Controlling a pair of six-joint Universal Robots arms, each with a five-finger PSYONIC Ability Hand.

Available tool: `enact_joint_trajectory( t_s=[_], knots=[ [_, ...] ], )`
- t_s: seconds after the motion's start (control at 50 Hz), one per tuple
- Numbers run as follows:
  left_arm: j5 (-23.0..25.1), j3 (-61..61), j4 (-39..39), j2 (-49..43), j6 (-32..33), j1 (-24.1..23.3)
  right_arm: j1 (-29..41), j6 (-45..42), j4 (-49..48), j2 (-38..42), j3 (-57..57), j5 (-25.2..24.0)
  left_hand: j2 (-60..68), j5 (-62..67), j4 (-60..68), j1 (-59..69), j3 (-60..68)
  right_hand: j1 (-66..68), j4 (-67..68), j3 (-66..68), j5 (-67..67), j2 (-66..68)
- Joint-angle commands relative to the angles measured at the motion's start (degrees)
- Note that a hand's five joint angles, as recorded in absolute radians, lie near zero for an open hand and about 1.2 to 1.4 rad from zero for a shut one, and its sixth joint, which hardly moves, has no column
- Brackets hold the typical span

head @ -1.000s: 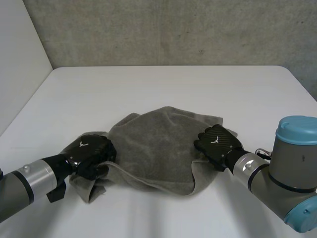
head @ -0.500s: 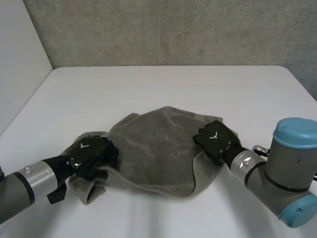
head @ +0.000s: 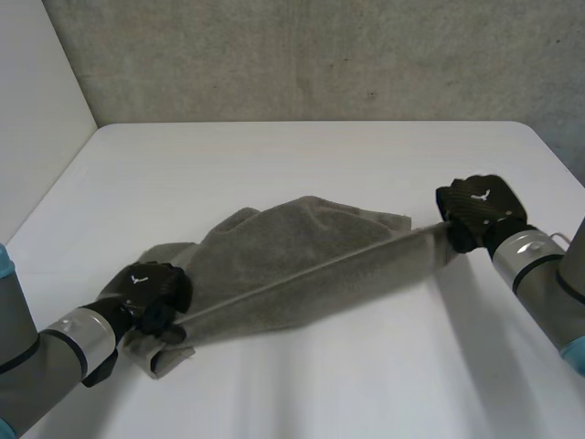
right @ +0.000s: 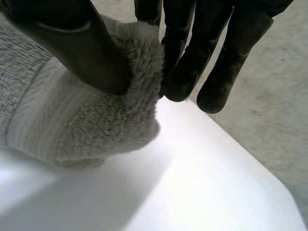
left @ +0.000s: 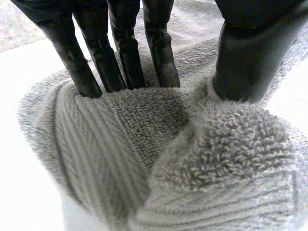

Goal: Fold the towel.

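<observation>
towel (head: 283, 251) grey, rumpled; edge stretched taut between left hand (head: 146, 293) and right hand (head: 480, 206).

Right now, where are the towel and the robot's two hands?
towel (head: 292, 242), head view, its rumpled middle.
left hand (head: 144, 289), head view, the back of the hand.
right hand (head: 479, 203), head view, the back of the hand.

I operate two black hands. The left hand (head: 146, 288) and the right hand (head: 480, 206) each have a woven-texture back plate with a small white mark. Behind each hand is a bright silver wrist ring. The left arm (head: 37, 357) and the right arm (head: 548, 283) are grey tubes with light-blue joint ends. The fingers (left: 120, 53) are slim, glossy and round-tipped. The thumb (left: 250, 53) is thicker.
</observation>
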Motion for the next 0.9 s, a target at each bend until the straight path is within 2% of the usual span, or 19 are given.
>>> enact_joint_trajectory(
  t_s=[0.02, 0.06, 0.2, 0.3, 0.34, 0.44, 0.56, 0.58, 0.64, 0.66, 0.68, 0.7, 0.72, 0.74, 0.76, 0.8, 0.82, 0.86, 0.9],
  knots=[
    [-2.0, -0.3, -0.8, 4.7, 0.1, -0.2, -0.7, 2.5, 0.4, -3.7, 0.2, 1.1, 11.4, 12.8, 11.5, 12.2, 11.1, 3.8, 3.1, 2.9, 3.5, 4.5],
    [-1.8, -0.3, -1.1, 7.2, 0.1, -0.2, -0.7, 4.5, 2.0, -5.8, 0.3, 0.9, 35.5, 36.9, 35.6, 36.3, 35.2, 3.8, 3.1, 2.9, 3.5, 4.5],
    [-1.3, 0.9, -4.6, 12.2, 0.3, 0.1, -0.6, 8.2, 7.2, -10.1, -1.0, -0.3, 35.6, 37.0, 35.7, 36.4, 35.3, 3.8, 3.1, 2.9, 3.5, 4.5],
    [0.2, 5.2, -8.5, 16.7, 0.2, 0.7, -0.6, 8.7, 12.2, -14.4, -3.6, -3.3, 35.6, 37.0, 35.7, 36.4, 35.3, 3.8, 3.1, 2.9, 3.5, 4.5],
    [1.5, 7.1, -9.7, 17.9, 0.1, 0.8, -0.7, 8.8, 16.5, -16.3, -6.6, -5.5, 35.6, 37.0, 35.7, 36.4, 35.3, 3.8, 3.1, 2.9, 3.5, 4.5],
    [6.4, 16.2, -15.8, 21.3, -3.3, 2.0, -0.9, 8.8, 23.7, -18.9, -13.6, -7.0, 35.6, 37.0, 35.7, 36.4, 35.3, 3.8, 3.1, 2.9, 3.5, 4.5],
    [7.6, 25.2, -17.7, 21.6, -6.7, 2.4, -0.2, 8.4, 30.1, -19.6, -24.2, -7.3, 35.6, 37.0, 35.7, 36.4, 35.3, 3.8, 3.1, 2.9, 3.5, 4.5],
    [7.7, 28.4, -17.7, 21.0, -7.4, 2.7, -0.5, 8.2, 33.4, -18.2, -30.2, -7.6, 35.6, 37.0, 35.7, 36.4, 35.3, 3.8, 3.1, 2.9, 3.5, 4.5],
    [7.6, 35.1, -18.1, 18.8, -8.5, 3.4, -0.7, 8.0, 35.6, -15.4, -35.8, -7.6, 35.6, 37.0, 35.7, 36.4, 35.3, 3.8, 3.1, 2.9, 3.5, 4.5],
    [7.4, 38.8, -18.1, 15.5, -8.7, 3.5, -0.7, 7.5, 37.7, -10.2, -42.4, -7.1, 35.6, 37.0, 35.7, 36.4, 35.3, 3.8, 3.1, 2.9, 3.5, 4.5],
    [7.4, 38.8, -18.1, 15.5, -8.7, 3.5, -0.7, 7.5, 37.7, -10.2, -42.4, -7.1, 35.6, 37.0, 35.7, 36.4, 35.3, 3.8, 3.1, 2.9, 3.5, 4.5],
    [7.1, 43.0, -18.4, 11.4, -8.7, 3.5, 0.0, 6.5, 39.9, -5.6, -48.8, -6.4, 35.6, 37.0, 35.7, 36.4, 35.3, 3.8, 3.1, 2.9, 3.5, 4.5],
    [6.9, 47.1, -19.0, 7.8, -8.7, 3.5, 0.0, 6.5, 39.9, -5.6, -48.9, -6.4, 35.6, 37.0, 35.7, 36.4, 35.3, 3.8, 3.1, 2.9, 3.5, 4.5],
    [6.8, 51.4, -19.9, 4.2, -8.8, 3.5, 0.8, 4.3, 44.2, 0.3, -57.6, -5.1, 35.6, 37.0, 35.7, 36.4, 35.3, 3.8, 3.1, 2.9, 3.5, 4.5],
    [6.8, 51.5, -19.9, 4.1, -8.8, 3.5, 0.8, 4.3, 44.2, 0.3, -57.7, -5.1, 35.6, 37.0, 35.7, 36.4, 35.3, 3.8, 3.1, 2.9, 3.5, 4.5],
    [6.6, 55.7, -20.4, 0.1, -8.7, 3.4, 4.3, -0.5, 49.7, 11.8, -72.5, 0.0, 35.6, 37.0, 35.7, 36.4, 35.3, 3.8, 3.1, 2.9, 3.5, 4.5],
    [6.4, 59.5, -20.6, -3.6, -8.5, 2.9, 4.3, -0.5, 49.7, 11.8, -72.6, 0.0, 35.6, 37.0, 35.7, 36.4, 35.3, 3.8, 3.1, 2.9, 3.5, 4.5],
    [6.5, 63.7, -20.5, -7.5, -8.5, 2.3, 6.7, -3.8, 50.4, 21.1, -84.8, 4.4, 35.6, 37.0, 35.7, 36.4, 35.3, 3.8, 3.1, 2.9, 3.5, 4.5],
    [6.9, 72.3, -19.9, -14.6, -8.5, 1.6, 7.5, -4.5, 49.7, 24.8, -89.1, 5.7, 35.6, 37.0, 35.7, 36.4, 35.3, 3.8, 3.1, 2.9, 3.5, 4.5]
  ],
)
